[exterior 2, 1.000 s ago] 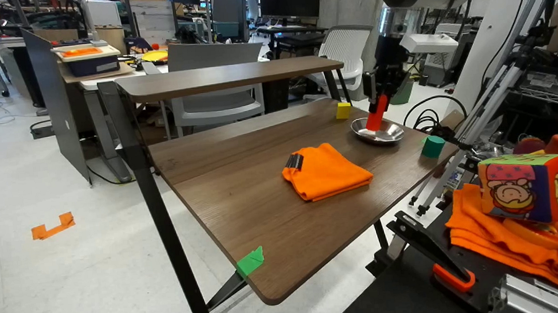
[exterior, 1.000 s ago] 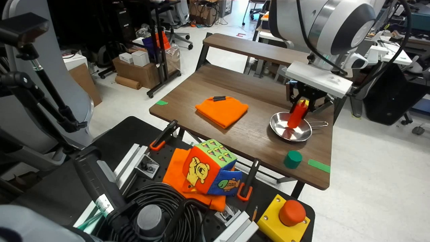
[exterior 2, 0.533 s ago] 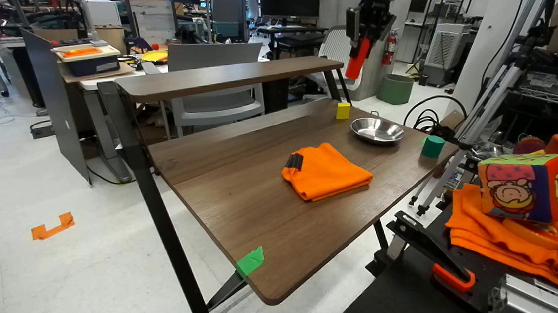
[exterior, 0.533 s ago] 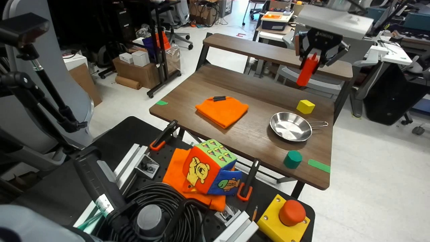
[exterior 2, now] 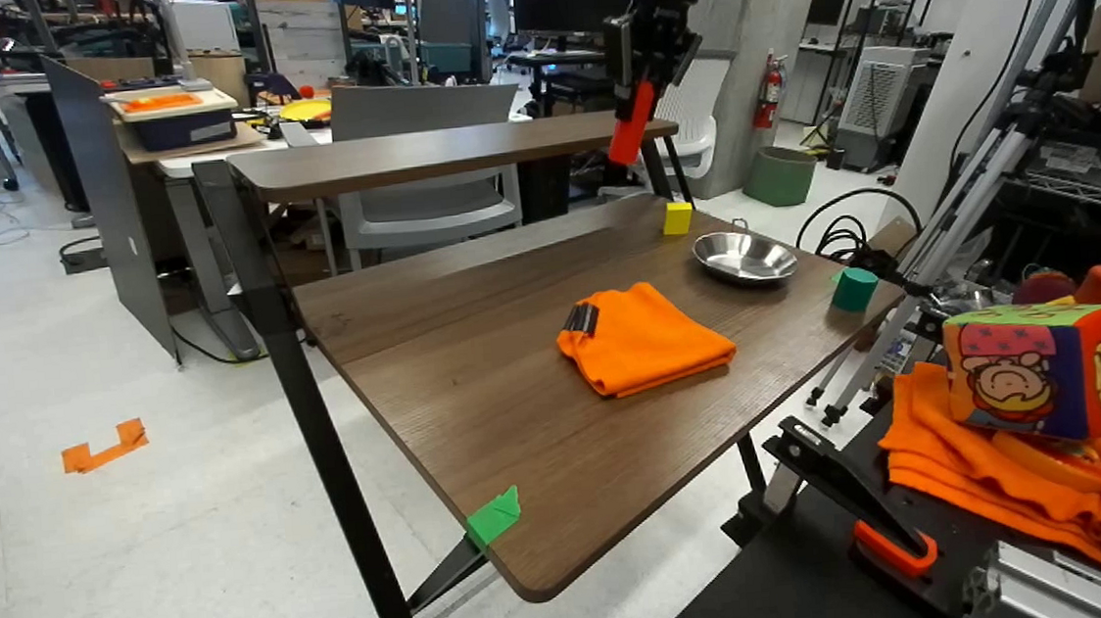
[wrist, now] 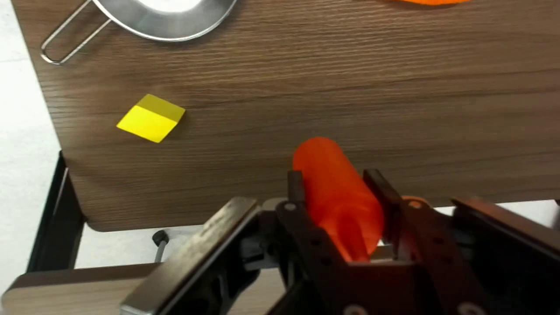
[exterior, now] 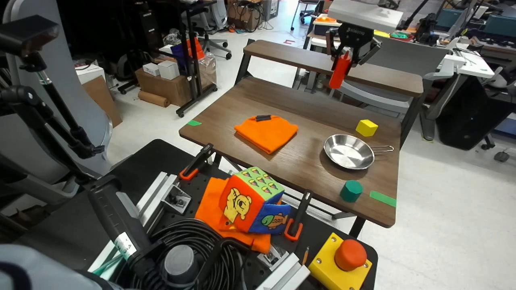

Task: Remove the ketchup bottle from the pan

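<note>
The 2 fingers (wrist: 295, 186) are clamped on the bottle (exterior: 340, 71), which hangs tilted in the air, nozzle up, well apart from the pan (exterior: 348, 152). The pan sits on the table (exterior: 308, 141) between the block (exterior: 367, 127) and the cylinder (exterior: 351, 191). Whether the bottle hangs wholly over the table is hard to judge.

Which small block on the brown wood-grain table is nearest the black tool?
The boxy yellow block; the green cylindrical block sits farther off, beyond the round silver metal pan.
</note>
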### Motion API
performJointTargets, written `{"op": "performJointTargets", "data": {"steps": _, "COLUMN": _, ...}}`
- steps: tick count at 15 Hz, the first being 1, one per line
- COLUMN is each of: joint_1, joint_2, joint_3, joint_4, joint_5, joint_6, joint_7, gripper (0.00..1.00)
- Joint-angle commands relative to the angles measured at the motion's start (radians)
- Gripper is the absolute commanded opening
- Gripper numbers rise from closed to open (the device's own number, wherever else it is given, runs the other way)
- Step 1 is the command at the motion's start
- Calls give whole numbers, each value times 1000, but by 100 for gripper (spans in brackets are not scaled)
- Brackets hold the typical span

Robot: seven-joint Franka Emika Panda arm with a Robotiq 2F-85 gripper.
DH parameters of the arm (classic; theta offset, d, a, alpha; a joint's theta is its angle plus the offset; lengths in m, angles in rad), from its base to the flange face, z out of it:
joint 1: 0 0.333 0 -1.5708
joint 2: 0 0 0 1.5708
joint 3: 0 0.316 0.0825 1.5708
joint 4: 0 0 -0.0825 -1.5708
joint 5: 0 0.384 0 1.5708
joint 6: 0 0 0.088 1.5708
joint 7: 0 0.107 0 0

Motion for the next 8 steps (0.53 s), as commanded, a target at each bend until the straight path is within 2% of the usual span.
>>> {"op": "performJointTargets", "data": {"steps": 1, "joint_1": 23, "joint_2": 140, "joint_3": 5, "joint_4": 154, "joint_5": -23, "joint_6": -64, "joint_7": -7, "gripper": 13}}
{"op": "performJointTargets", "data": {"steps": 8, "joint_1": 51, "joint_2": 345, "joint_3": -25, "joint_4": 376, "joint_5": -86, "joint_6": -164, "joint_7": 17, "gripper": 13}}
